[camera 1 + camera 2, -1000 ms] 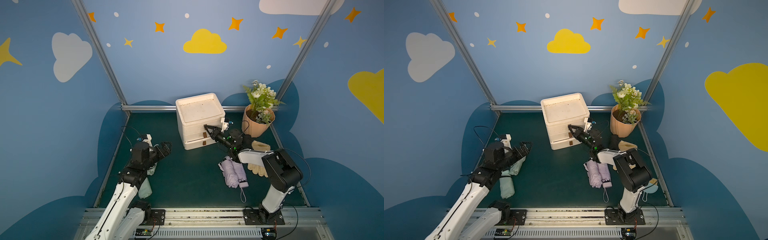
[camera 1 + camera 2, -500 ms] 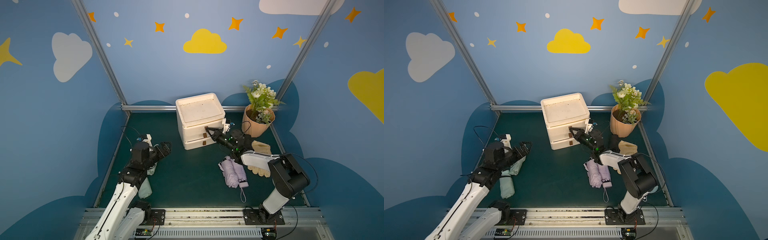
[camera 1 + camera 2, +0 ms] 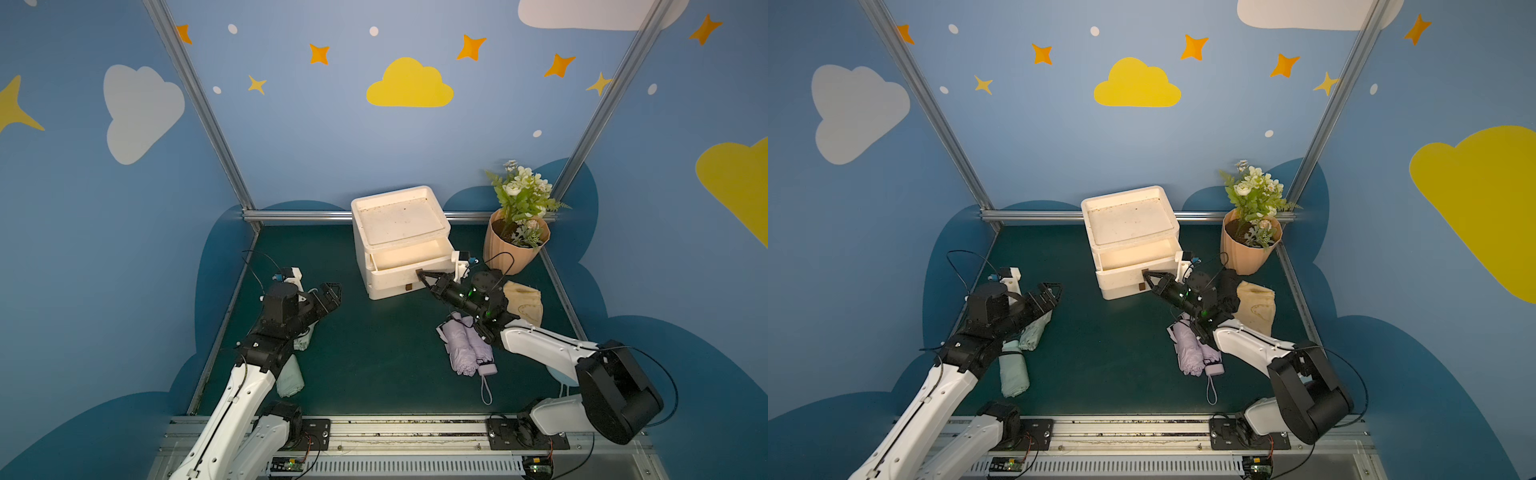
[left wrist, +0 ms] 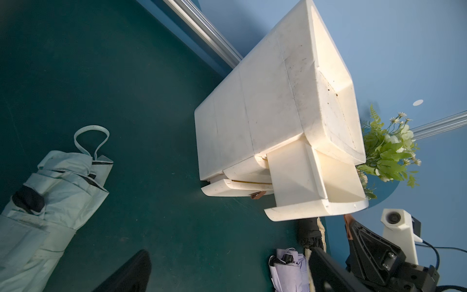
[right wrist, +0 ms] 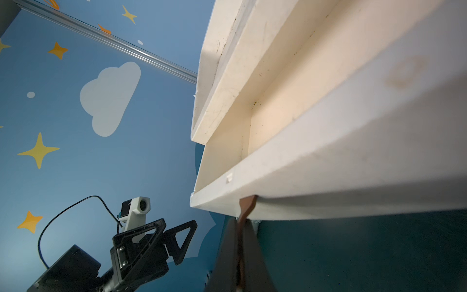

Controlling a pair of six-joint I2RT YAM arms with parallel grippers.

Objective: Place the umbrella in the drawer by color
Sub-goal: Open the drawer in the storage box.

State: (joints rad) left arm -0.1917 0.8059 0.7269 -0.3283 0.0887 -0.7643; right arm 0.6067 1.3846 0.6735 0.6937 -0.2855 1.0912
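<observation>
**Firmly pinched: the top drawer's pull tab**

The right gripper (image 3: 420, 274) has its fingers (image 5: 225, 257) pressed flat together on the brown pull tab (image 5: 247, 203) of the top drawer (image 3: 409, 254). That drawer stands partly out of the white drawer unit (image 3: 397, 216), its pale inside showing. Just below the fingertips, the lower tab (image 3: 409, 286) hangs on a shut drawer front.

Behind these fingers, under the right forearm, the lilac umbrella (image 3: 465, 349) lies folded on the green mat (image 3: 374, 353), its wrist loop trailing away from the gripper. A beige fabric piece (image 3: 523, 299) lies beside the wrist, near the flower pot (image 3: 505, 253).

The left gripper (image 3: 332, 293) hovers with its fingers spread wide, well apart from the drawer unit. The mint-green umbrella (image 3: 1013, 370) lies on the mat behind those fingers, partly under the left arm.
</observation>
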